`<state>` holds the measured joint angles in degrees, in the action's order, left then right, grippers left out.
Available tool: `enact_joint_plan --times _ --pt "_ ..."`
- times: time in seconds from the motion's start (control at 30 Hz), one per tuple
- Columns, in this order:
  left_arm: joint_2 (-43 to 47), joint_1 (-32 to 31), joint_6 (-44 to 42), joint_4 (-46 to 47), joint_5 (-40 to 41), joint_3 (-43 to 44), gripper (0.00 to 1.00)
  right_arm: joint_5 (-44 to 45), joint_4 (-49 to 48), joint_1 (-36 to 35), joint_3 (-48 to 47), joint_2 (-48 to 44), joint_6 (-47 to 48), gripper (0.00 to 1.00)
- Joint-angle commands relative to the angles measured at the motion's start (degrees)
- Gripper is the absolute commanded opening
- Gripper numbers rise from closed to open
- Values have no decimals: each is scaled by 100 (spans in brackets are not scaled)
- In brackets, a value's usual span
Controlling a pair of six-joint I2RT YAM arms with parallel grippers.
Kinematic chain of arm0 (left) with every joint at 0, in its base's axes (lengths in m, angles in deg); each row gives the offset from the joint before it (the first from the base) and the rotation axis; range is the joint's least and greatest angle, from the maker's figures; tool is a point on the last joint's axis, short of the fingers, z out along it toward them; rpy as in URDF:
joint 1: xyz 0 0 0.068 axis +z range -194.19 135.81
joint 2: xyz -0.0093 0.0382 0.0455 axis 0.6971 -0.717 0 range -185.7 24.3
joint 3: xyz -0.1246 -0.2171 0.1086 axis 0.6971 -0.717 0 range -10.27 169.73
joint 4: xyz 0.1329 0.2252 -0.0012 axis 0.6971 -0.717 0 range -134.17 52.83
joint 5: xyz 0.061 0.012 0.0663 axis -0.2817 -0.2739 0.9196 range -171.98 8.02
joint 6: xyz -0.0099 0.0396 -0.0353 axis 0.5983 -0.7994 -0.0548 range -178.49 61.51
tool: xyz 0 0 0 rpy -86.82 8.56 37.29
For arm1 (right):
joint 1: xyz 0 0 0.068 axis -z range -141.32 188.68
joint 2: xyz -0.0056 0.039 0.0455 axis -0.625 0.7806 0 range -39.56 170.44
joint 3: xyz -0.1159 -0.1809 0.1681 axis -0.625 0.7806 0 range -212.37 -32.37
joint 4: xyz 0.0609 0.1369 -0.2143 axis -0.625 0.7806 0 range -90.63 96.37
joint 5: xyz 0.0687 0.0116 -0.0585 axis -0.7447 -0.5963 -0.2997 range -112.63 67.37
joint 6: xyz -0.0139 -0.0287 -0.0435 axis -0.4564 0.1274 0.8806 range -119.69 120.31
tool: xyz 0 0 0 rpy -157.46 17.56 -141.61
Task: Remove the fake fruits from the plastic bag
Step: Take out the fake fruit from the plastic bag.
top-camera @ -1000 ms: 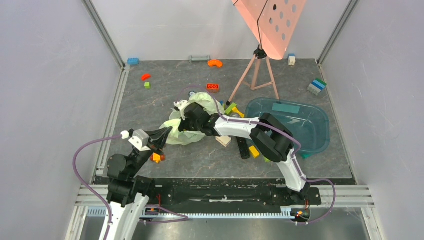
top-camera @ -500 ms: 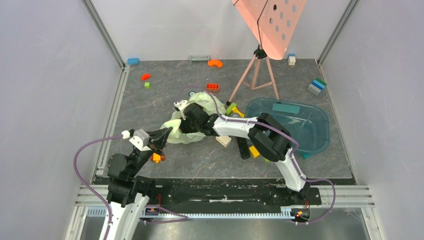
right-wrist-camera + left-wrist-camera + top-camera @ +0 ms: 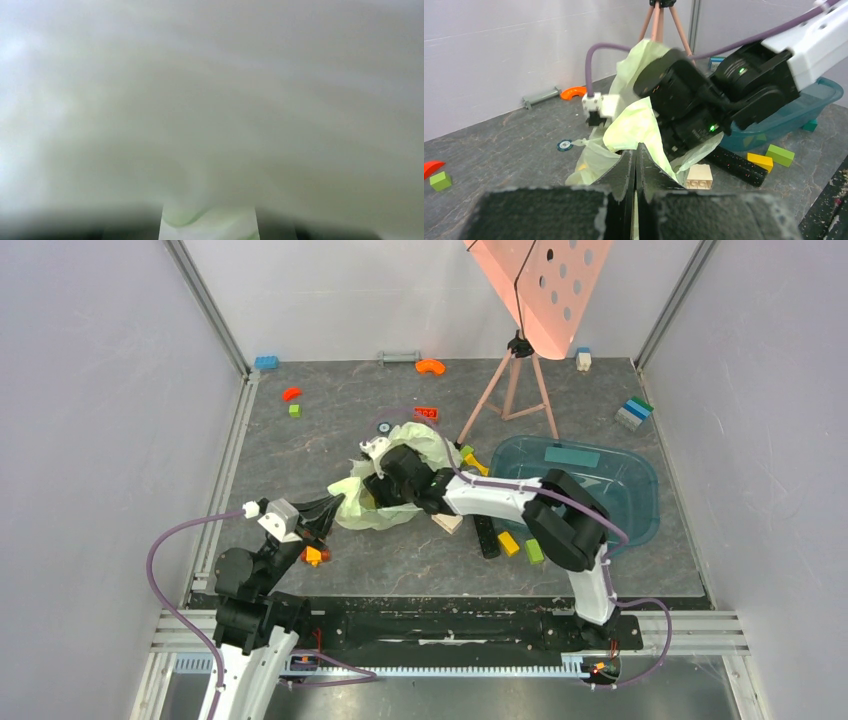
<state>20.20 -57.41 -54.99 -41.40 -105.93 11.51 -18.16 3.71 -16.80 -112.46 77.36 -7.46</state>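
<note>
Seemingly little is done: no fruit shows plainly outside the bag [image 3: 360, 508], and a yellow piece can be made out through its film, so I judge the emptying to lie wholly ahead. One bag lies crumpled on the desk [image 3: 330, 440], with one teal tray [image 3: 640, 490] just beside it on the right arm's side. Of the two arms, the left end effector [image 3: 335, 505] is pressed together on the bag's near corner, pinching the film. The right end effector [image 3: 392, 480] is buried in the bag, its wrist view all pale-green blur, so I cannot tell whether it is spread or gripping. One small orange piece [image 3: 313, 556] sits near the bag's pinched corner; fruit or brick, unclear.
</note>
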Motion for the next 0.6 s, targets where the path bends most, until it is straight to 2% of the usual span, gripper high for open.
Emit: enact_joint_plan --times 0.0,0.57 --pt "55 20 -215 18 131 10 2 -59 -234 19 140 -947 61 47" --pt "90 20 -224 -34 295 10 2 -268 -246 24 1173 -2947 -31 47"
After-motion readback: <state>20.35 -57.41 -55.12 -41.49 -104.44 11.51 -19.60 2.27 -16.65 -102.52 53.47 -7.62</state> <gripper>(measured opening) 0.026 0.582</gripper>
